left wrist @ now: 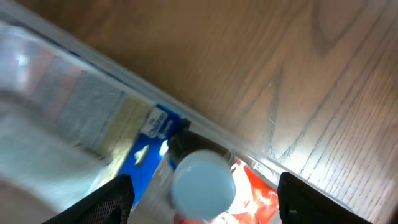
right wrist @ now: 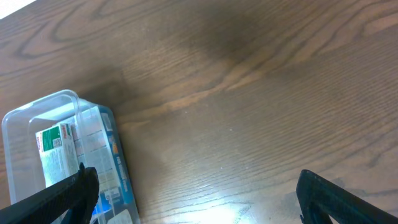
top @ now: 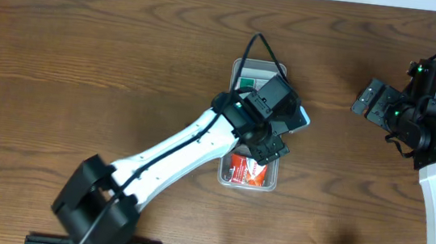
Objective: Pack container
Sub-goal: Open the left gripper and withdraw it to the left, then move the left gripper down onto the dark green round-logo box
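While above the container (top: 275, 68), left hand (left wrist: 204, 202) splayed; right hand (right wrist: 193, 202) likewise

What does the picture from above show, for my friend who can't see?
The left arm reaches over a clear container in the middle of a brown wooden table, the left tool above the things packed inside. A red packet shows at the container's near end. The right tool hangs open off to the side.

Clear, narrow plastic container (top: 244, 63) sits open-topped at centre of the overhead view, long axis running top to bottom, partly filled.
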### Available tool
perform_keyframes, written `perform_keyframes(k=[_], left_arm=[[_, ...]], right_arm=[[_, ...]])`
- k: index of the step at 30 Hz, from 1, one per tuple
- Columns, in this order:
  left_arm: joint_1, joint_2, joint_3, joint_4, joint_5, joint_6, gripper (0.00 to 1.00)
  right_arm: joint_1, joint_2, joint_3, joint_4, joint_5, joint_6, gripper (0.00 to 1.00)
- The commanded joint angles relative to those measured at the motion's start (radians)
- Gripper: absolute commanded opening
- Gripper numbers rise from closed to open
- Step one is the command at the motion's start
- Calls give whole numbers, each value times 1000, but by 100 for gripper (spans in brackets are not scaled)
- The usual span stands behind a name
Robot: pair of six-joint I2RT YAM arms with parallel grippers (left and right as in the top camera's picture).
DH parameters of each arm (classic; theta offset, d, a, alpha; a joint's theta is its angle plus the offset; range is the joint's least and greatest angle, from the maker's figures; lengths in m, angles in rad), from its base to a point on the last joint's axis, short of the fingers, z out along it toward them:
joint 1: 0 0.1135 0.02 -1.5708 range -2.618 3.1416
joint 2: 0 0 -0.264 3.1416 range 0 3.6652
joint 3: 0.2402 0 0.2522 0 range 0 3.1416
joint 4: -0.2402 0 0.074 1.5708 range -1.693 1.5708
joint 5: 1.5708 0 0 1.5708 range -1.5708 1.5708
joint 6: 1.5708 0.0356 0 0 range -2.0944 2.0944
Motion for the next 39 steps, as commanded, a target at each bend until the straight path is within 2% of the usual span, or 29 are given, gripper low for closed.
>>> perform_keyframes(k=[1,4,7,12,14,18,23,28,39], left_arm=[[7,-138,45,-22,-153,-95,75],[33,-234,45,-75,-332,-208,75],[109,-310,44,-164,-436,-319,75],[308,-317,26,-299,-444,-517,76],[389,-300,-6,-312,-407,-570,80],[511,-232,-64,-284,-215,-573,83],[556,-110,-87,-266,-90,-573,85],[537,-11,-87,-267,-29,-574,84],[444,119,-88,-232,-28,-580,84]], right_arm=[[-10,-2,3,-1,3,-6,99],[-10,-2,3,-1,3,-6,99],[-10,-2,3,-1,3,-6,99],[-10,-2,3,-1,3,-5,99],[-10,-2,3,-1,3,-6,99],[-10,-2,3,-1,3,-6,99],[-10,-2,3,-1,4,-6,99],[-10,-2,3,-1,3,-5,99],[-10,-2,3,-1,3,-6,99]])
